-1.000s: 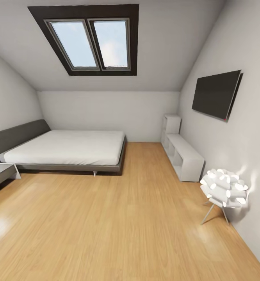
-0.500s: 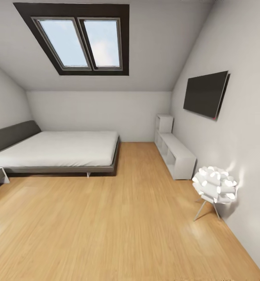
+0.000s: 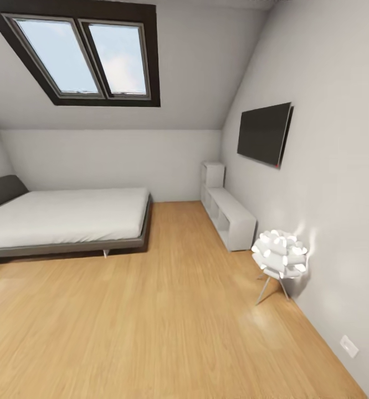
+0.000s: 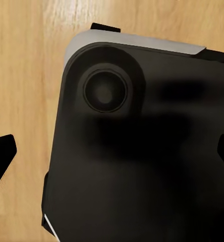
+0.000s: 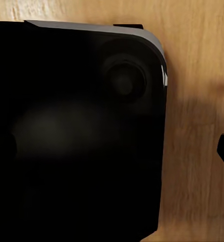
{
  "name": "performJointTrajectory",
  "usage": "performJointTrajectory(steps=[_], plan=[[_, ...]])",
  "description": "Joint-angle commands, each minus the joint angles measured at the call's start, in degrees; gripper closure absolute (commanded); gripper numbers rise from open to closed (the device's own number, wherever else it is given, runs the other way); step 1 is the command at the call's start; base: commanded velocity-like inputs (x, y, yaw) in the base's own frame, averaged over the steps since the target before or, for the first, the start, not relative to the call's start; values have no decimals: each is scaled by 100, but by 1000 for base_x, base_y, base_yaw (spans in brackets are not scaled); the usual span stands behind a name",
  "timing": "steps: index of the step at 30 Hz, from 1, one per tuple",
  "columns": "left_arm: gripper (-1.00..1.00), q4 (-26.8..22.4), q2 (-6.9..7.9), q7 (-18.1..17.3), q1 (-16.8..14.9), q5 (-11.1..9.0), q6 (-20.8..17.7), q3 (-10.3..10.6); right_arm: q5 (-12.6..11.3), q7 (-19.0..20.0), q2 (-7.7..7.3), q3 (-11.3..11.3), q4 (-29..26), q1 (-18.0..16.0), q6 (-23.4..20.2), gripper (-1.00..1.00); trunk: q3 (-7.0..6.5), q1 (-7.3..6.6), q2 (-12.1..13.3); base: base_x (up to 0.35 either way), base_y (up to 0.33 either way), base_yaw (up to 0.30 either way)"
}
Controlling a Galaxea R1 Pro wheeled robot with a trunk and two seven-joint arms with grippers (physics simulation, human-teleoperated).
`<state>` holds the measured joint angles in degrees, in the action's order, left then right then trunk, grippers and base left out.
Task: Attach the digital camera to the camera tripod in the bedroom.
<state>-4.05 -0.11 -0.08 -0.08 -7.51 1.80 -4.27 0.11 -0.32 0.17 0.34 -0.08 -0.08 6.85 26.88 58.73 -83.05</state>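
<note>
You look into a bedroom with pale grey walls [image 3: 328, 183], a warm honey-coloured wood floor [image 3: 168, 332] with fine plank grain, and a dark brown-black skylight frame [image 3: 151, 61] around panes of pale blue, cloud-streaked sky. The bed [image 3: 62, 213] is off-white on a dark grey base, the television [image 3: 262, 133] black, the low shelf unit [image 3: 229, 216] white, and the lamp [image 3: 280, 254] glowing white on thin silver legs. In your wrist views, the robot's base [image 4: 142, 151] is glossy black with a light grey edge over the same yellow wood, and black fingers [image 4: 1, 156] show at the side.

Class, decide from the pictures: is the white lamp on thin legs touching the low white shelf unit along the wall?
Apart. The head view shows bare wood floor between the lamp and the near end of the shelf unit.
</note>
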Motion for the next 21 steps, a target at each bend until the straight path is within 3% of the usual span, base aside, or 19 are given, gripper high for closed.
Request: performJointTrajectory(steps=[1, 21], plan=[[-100, 1, -1, -1, -1, -16, 14, -39, 2, -3, 1, 4, -1, -1, 16, -100, 5, 0, -2, 0, 0, -243], [-100, 1, -6, -1, -1, -17, 14, -41, 7, -3, 1, 11, -1, -1, 18, -100, 5, 0, -2, 0, 0, -243]])
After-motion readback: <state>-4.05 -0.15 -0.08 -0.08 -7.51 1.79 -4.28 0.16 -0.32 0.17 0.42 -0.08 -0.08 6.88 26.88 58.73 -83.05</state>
